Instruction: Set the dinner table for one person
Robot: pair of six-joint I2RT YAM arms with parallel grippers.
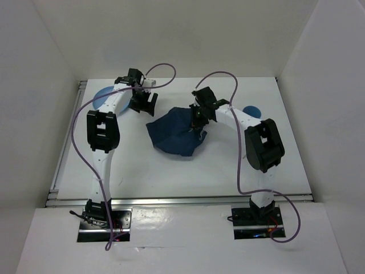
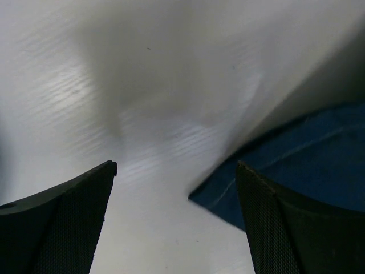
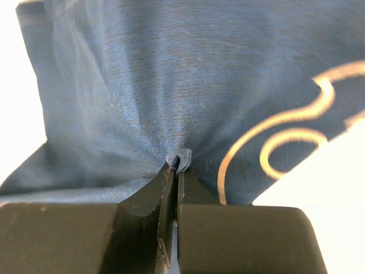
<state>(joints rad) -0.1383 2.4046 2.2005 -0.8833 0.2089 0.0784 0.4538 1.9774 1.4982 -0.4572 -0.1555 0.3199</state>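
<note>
Beneath right claw (image 3: 178,164): pinched cloth (image 3: 142,85), then dinner table (image 1: 137,171).

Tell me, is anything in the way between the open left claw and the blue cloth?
Nothing visible is. Only bare white table lies between the left gripper and the blue cloth. The right gripper is shut on a pinch of that cloth.
</note>
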